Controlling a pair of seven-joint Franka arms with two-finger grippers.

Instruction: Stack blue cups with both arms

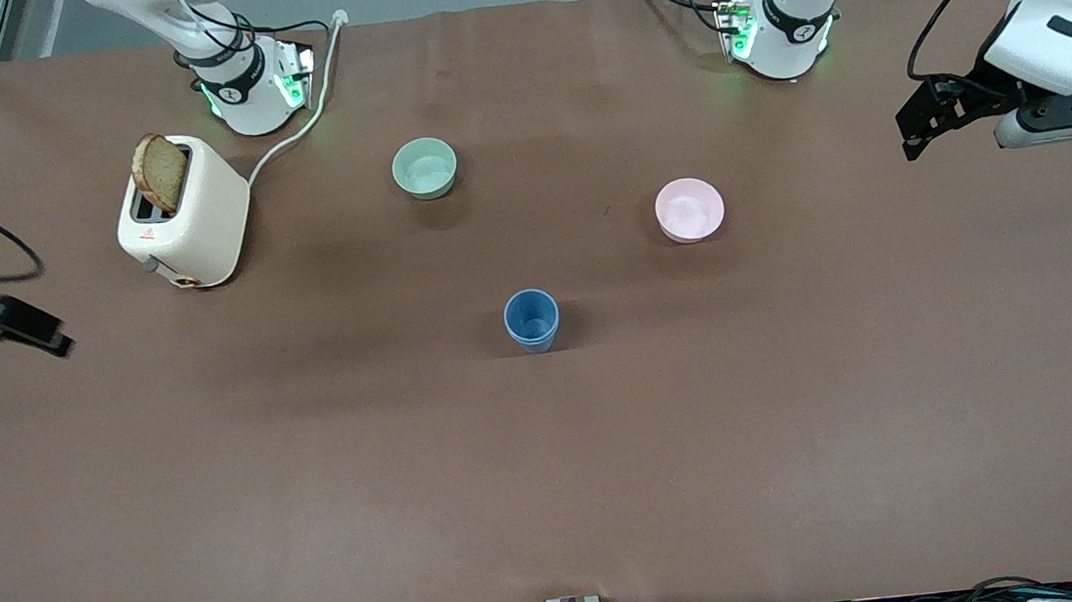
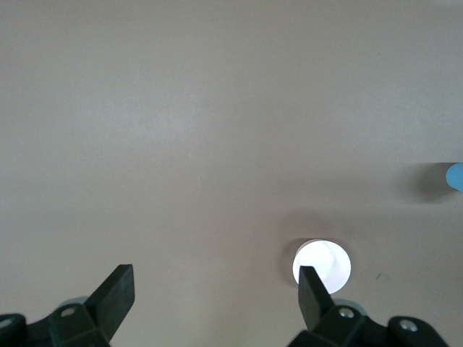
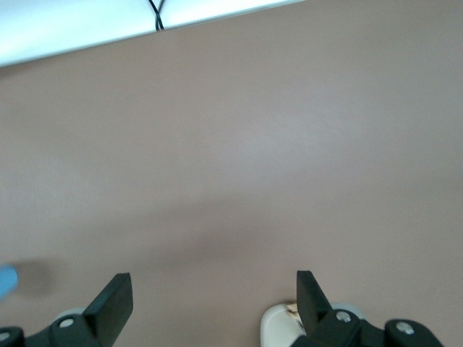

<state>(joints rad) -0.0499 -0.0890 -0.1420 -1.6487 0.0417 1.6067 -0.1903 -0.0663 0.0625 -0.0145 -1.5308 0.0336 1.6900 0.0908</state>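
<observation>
Stacking appears complete: blue cups (image 1: 531,320) stand nested, apparently, mid-table. Left gripper (image 2: 213,293) and right gripper (image 3: 213,298) hang spread, empty, well apart from them.

Blue cups (image 1: 531,320) upright mid-table, apparently nested as one, nearer the camera than both bowls.

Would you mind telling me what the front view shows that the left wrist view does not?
Only the front view shows the toaster with its bread slice, the pale green bowl, and the right hand raised at its end of the table. Both views show the left hand open over bare table. Both share the pink bowl and the blue cup.
</observation>
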